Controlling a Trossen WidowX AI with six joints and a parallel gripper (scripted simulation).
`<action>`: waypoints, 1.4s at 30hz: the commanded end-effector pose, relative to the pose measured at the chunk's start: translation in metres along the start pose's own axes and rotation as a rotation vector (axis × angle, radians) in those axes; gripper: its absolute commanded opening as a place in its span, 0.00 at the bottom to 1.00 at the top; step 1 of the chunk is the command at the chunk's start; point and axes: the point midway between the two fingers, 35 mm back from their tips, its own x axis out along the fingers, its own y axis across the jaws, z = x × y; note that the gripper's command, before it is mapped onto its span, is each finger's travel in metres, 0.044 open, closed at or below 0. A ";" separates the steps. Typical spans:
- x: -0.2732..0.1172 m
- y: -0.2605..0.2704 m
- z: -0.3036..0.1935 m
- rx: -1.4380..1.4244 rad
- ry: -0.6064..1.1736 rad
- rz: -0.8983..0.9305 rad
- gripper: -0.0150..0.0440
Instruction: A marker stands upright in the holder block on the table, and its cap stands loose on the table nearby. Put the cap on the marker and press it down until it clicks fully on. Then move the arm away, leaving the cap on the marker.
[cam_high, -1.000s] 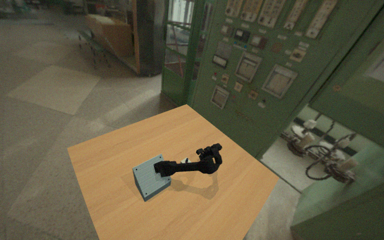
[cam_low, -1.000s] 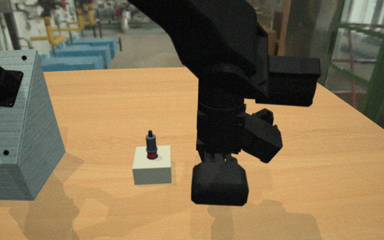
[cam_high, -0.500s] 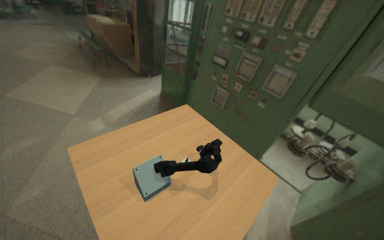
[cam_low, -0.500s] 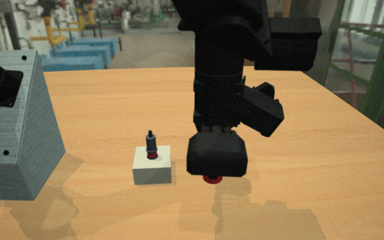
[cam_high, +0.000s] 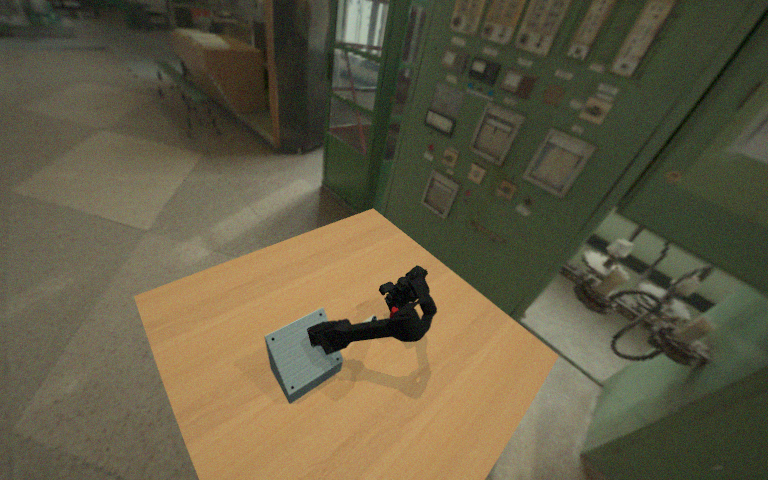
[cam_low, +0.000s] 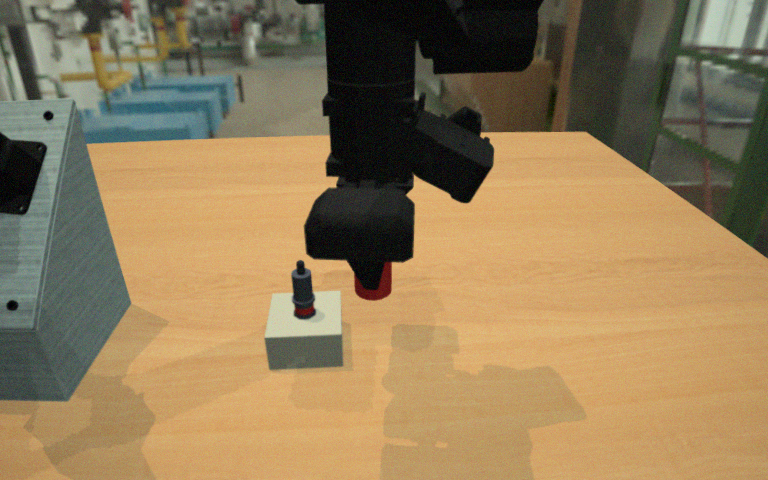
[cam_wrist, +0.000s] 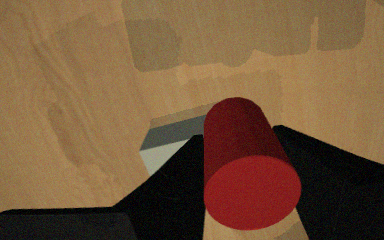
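Observation:
The marker (cam_low: 303, 285) stands upright and uncapped in the pale holder block (cam_low: 304, 351) (cam_wrist: 162, 157), dark tip up, with a red band at its base. My gripper (cam_low: 370, 283) (cam_wrist: 238, 139) is shut on the red cap (cam_high: 394, 310) (cam_low: 385, 286) (cam_wrist: 252, 192), one finger on each side. The cap is upright and held above the table (cam_low: 509, 254). In the exterior view the gripper is to the right of the marker. In the wrist view a corner of the holder block shows behind the left finger, and the marker is hidden.
A large grey-blue wedge-shaped base block (cam_high: 300, 365) (cam_low: 33, 254) carries the arm, to the left of the holder block in the exterior view. The arm's shadows fall across the wooden table top.

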 end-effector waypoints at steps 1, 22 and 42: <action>-0.005 0.008 -0.013 0.000 0.005 0.003 0.25; -0.018 0.035 -0.067 0.000 0.006 -0.013 0.25; 0.009 0.035 -0.066 -0.001 0.006 -0.011 0.25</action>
